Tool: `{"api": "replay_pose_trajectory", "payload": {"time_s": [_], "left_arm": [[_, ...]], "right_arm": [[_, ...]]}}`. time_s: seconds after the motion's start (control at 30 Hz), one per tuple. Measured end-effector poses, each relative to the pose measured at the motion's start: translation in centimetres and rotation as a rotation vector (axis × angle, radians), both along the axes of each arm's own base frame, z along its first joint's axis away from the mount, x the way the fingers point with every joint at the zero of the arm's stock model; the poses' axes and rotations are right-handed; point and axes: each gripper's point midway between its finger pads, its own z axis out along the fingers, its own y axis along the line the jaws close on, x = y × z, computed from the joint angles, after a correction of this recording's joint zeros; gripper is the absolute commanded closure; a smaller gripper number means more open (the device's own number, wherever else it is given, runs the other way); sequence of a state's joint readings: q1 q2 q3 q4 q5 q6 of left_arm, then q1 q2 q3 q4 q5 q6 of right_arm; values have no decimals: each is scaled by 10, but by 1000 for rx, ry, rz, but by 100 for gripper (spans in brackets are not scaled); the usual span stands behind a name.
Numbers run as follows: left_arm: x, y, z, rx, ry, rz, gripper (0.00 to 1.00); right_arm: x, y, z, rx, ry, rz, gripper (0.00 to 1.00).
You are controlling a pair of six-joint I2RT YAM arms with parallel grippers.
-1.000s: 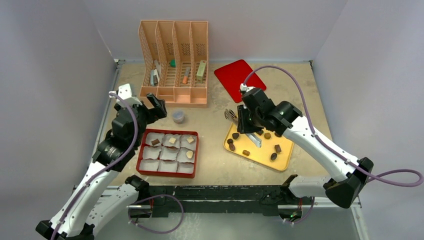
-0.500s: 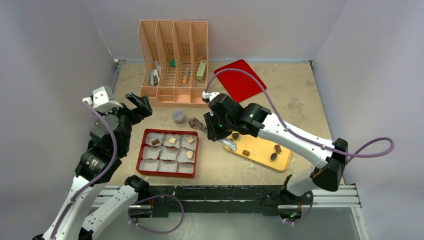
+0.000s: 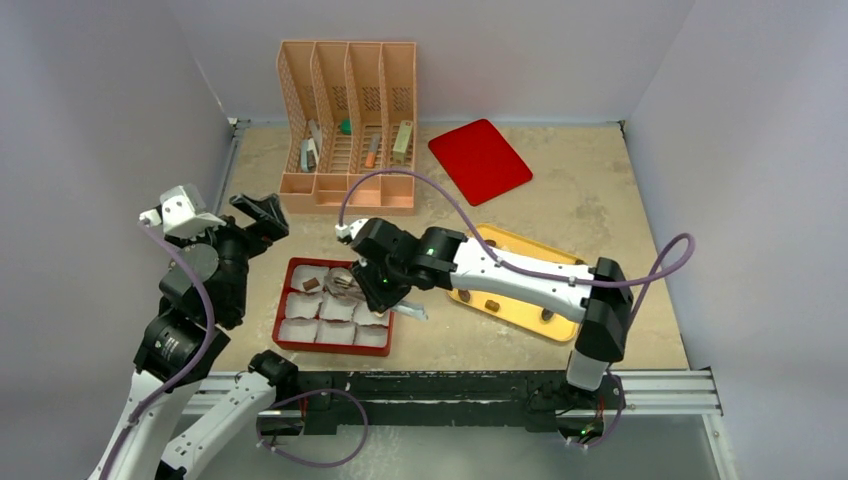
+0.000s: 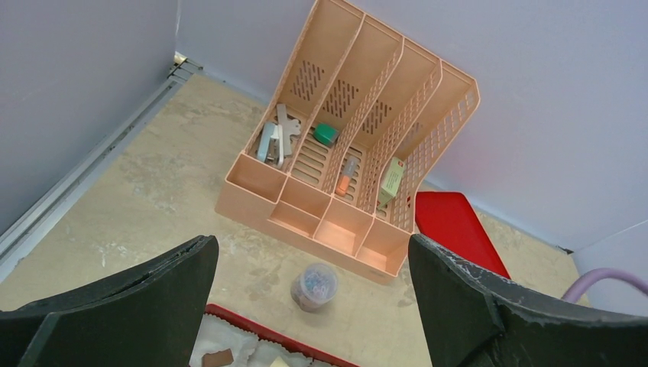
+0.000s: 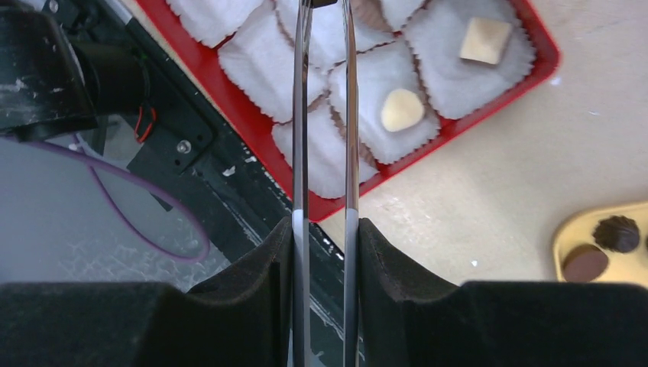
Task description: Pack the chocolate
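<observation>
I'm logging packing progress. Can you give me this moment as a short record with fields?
right gripper: shut on metal tongs, over the red box
left gripper: open, empty, raised near the desk organizer
red box: chocolate pieces in at least three paper cups
gold tray: dark chocolates on it
tongs tips: cut off, load unclear

From above and behind we saw the whole table (image 3: 600,200), including the far organizer (image 4: 302,202) our left wrist faced and the red tray (image 5: 547,47) close beneath our right wrist.
</observation>
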State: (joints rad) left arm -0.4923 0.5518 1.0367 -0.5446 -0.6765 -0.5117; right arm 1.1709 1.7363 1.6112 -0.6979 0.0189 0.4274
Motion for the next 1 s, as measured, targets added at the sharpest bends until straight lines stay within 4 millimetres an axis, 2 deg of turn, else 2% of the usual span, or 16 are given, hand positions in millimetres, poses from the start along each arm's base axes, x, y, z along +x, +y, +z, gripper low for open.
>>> {"api": "replay_pose_trajectory", "payload": {"time_s": [0.2, 0.37, 0.6, 1.0], "left_arm": [[-6, 6, 3, -5, -12, 15, 5], [-8, 8, 3, 1, -13, 21, 5], [-8, 10, 4, 5, -12, 29, 5], [-7, 10, 3, 20, -6, 30, 5]], "right_arm": [[-17, 18, -15, -29, 29, 75, 79], [-18, 24, -28, -69, 45, 88, 79], [-20, 18, -42, -125, 67, 89, 77], [-19, 15, -42, -147, 62, 84, 62]]}}
